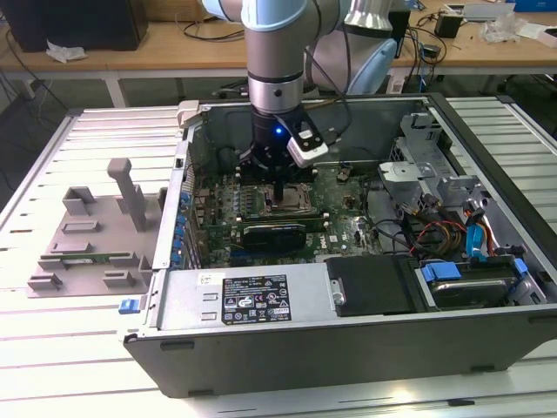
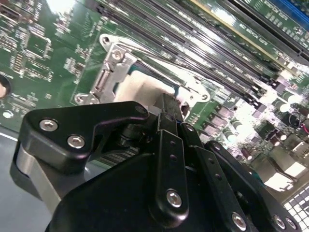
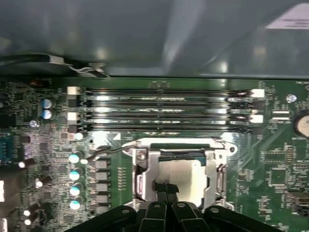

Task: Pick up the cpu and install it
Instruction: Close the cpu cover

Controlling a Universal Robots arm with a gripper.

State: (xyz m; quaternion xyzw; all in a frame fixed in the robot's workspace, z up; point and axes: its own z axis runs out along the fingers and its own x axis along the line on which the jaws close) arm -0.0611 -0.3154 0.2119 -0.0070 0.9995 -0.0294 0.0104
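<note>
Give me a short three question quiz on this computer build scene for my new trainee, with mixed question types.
1. True or false: the pincer hangs over the grey fixture blocks.
2. Where is the cpu? A) within the socket frame B) on the power supply C) on the slatted table.
3. How many long memory slots run beside that socket?
Key: 1 false, it is at the socket; 2 A; 3 four.
</note>
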